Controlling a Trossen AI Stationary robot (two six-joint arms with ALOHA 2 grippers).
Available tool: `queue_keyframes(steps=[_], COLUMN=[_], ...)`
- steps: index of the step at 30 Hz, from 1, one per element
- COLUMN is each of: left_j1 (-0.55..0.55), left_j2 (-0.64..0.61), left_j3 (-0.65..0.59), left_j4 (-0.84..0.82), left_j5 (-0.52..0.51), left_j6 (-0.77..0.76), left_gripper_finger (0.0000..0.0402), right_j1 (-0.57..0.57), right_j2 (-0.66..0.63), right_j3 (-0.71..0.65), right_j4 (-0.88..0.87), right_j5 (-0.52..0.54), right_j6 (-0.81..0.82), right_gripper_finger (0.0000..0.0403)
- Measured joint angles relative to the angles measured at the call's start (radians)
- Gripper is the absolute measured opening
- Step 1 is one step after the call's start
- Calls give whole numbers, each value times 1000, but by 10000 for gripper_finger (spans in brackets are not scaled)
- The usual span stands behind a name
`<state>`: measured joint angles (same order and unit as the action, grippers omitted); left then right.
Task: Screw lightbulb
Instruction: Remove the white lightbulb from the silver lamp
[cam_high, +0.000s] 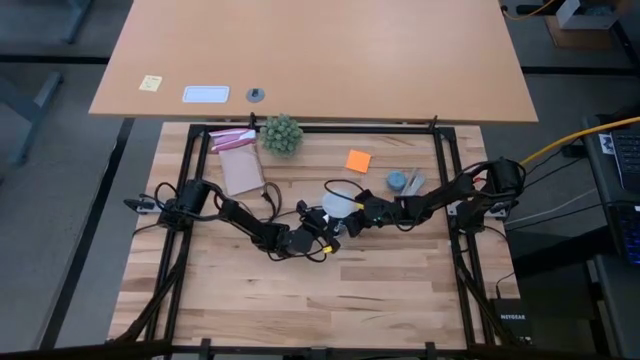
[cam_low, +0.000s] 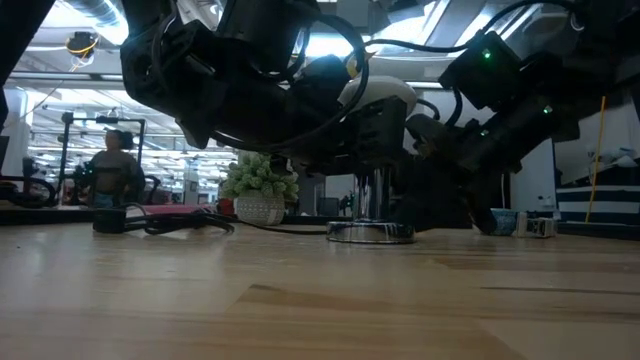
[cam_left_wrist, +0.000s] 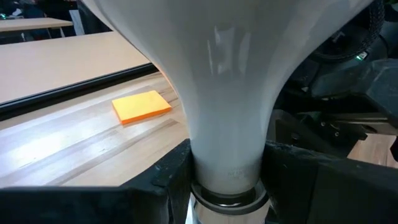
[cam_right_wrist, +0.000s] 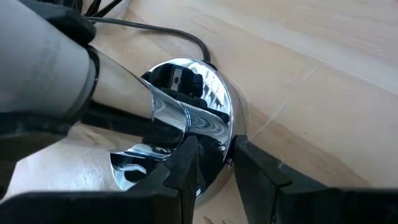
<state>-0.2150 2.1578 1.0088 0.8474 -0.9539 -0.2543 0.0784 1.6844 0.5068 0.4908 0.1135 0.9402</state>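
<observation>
The left claw (cam_left_wrist: 227, 180) is pinching the lightbulb (cam_left_wrist: 224, 81) at its narrow neck, holding it upright at mid-counter (cam_high: 300, 290). The right claw (cam_right_wrist: 214, 168) is gripping the chrome socket base (cam_right_wrist: 186, 118), which is standing on the counter directly beneath the bulb. An orange notepad (cam_high: 358, 160) is lying farther back, to the right.

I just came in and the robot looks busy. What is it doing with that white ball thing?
That white ball is a lightbulb. The left claw grips it by its narrow neck, standing it up on a shiny lamp socket in the middle of the table. The right claw pinches the socket's chrome base to hold it steady. It looks like the bulb is being screwed in.
</observation>
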Motion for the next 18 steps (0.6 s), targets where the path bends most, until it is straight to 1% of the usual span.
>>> queue_keyframes(steps=[4, 8, 15, 17, 18], left_j1=[-2, -7, -10, -10, -8], left_j2=[0, 0, 0, 0, 0], left_j3=[0, 1, 0, 0, 0], left_j4=[-2, -22, -28, -29, -31], left_j5=[-6, -23, -38, -46, -46], left_j6=[0, -9, -30, -34, -35], left_gripper_finger=[153, 153, 153, 153, 153], right_j1=[0, 4, 35, 49, 55], right_j2=[0, 0, 0, 0, 0], right_j3=[0, 0, 0, 0, 3], right_j4=[2, 5, 7, 10, 13], right_j5=[-4, -34, -35, -67, -108], right_j6=[22, 24, 49, 52, 46], right_gripper_finger=[101, 101, 101, 101, 101])
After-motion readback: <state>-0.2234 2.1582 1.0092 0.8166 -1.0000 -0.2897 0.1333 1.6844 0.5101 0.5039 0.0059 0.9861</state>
